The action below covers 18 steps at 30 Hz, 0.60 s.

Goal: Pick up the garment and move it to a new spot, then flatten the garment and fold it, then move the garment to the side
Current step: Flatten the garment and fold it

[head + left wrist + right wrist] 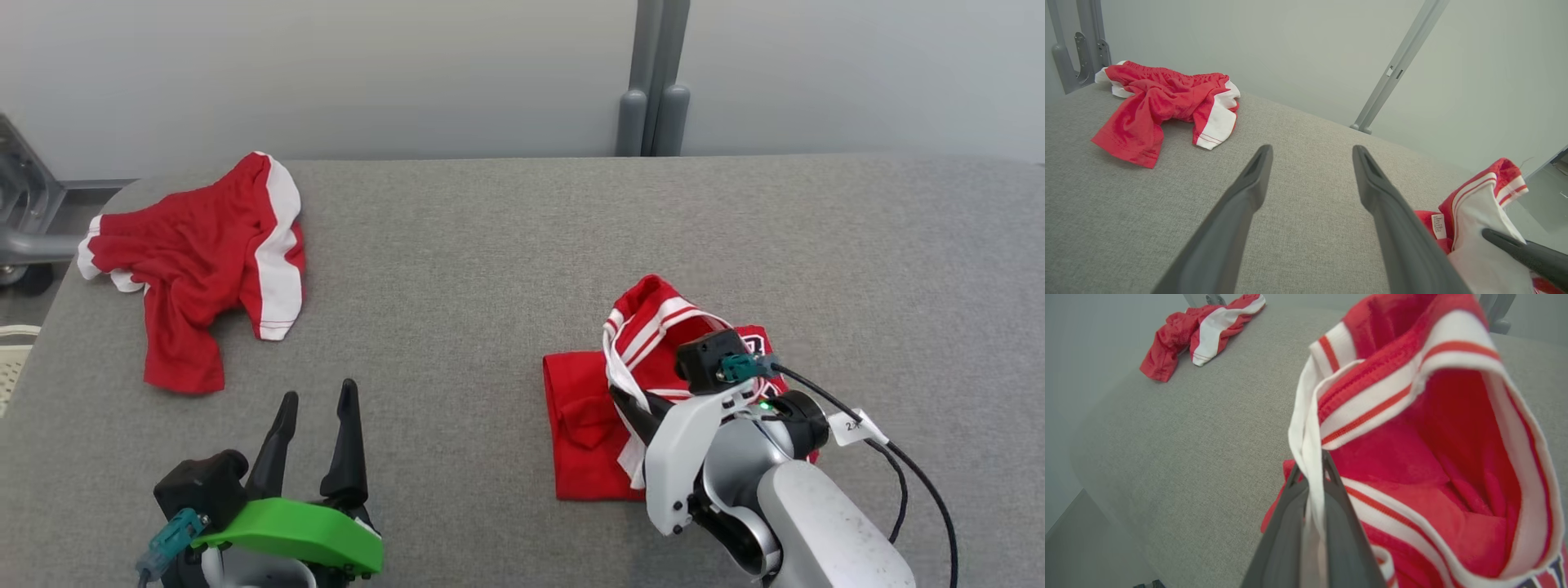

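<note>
1. The right gripper (1312, 467) pinches the white trim of the red-and-white garment (1412, 465), near.
2. Far left, crumpled red shorts (1180, 330) lie on the grey surface (1188, 437).

- Small white paper tag (851, 425) on thin black cable (816, 393) by right wrist: dark handwritten mark. First character looks like "2", second unclear.
- Small white sewn-in care label (1438, 226) on red jersey garment with white striped trim (1478, 204): several lines of fine grey print, too small to read.
- Dark navy printed shape with white outline (1549, 573) on same garment, cut off at corner of right wrist view: letter or numeral, cannot tell which.
</note>
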Motion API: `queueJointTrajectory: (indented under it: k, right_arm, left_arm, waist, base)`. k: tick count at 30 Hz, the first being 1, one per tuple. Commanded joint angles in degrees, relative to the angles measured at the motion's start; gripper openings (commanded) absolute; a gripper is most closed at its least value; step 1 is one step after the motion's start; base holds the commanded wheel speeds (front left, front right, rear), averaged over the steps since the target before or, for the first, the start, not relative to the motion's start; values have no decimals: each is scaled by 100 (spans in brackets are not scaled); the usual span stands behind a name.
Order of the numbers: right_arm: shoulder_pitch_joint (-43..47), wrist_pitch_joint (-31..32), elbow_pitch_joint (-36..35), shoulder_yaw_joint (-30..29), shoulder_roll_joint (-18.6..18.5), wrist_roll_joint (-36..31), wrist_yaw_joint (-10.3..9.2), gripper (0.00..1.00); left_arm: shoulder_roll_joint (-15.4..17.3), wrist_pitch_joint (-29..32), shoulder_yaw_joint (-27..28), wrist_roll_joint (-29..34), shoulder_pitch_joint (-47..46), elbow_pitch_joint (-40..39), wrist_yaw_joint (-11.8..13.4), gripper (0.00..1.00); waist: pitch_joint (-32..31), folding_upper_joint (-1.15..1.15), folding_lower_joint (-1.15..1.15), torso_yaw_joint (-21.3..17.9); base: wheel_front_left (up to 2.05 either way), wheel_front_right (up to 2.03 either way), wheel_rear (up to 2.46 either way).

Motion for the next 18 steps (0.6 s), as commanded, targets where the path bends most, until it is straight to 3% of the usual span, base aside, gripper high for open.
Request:
queueJointTrajectory:
  k: [1, 8, 9, 10, 11, 12, 18]
  right_arm:
    - [-104, -82, 172, 30, 17, -57, 2, 0]
    - [-418, -342, 1156, 163, 92, -152, 1, 0]
    - [-464, -392, 1259, 173, 98, -169, 1, 17]
    - [-497, -430, 1337, 204, 103, -165, 2, 44]
    - [-527, -491, 1380, 259, 107, -71, 2, 88]
    - [-561, -542, 1400, 317, 110, 19, 2, 100]
    - [-684, -704, 1207, 693, 105, 325, 2, 100]
  left_arm:
    - [-8, 3, -26, 41, -122, 13, -31, 100]
    - [-54, 27, -108, 66, -228, 74, -71, 100]
    - [-57, 26, -111, 66, -242, 81, -73, 100]
    - [-60, 22, -112, 64, -249, 88, -73, 100]
    - [-61, 20, -113, 62, -248, 95, -74, 100]
    - [-59, 17, -114, 57, -245, 100, -72, 100]
    - [-39, 2, -94, 26, -186, 106, -27, 100]
  waist:
    - [48, 0, 0, 163]
    - [104, 0, 0, 415]
    - [110, 0, 0, 435]
    - [114, 0, 0, 451]
    - [116, 0, 0, 465]
    - [116, 0, 0, 471]
    - [92, 0, 0, 364]
  base:
    - [0, 0, 0]
    - [0, 0, 0]
    - [0, 0, 0]
    - [0, 0, 0]
    - [0, 0, 0]
    - [0, 0, 0]
    - [0, 0, 0]
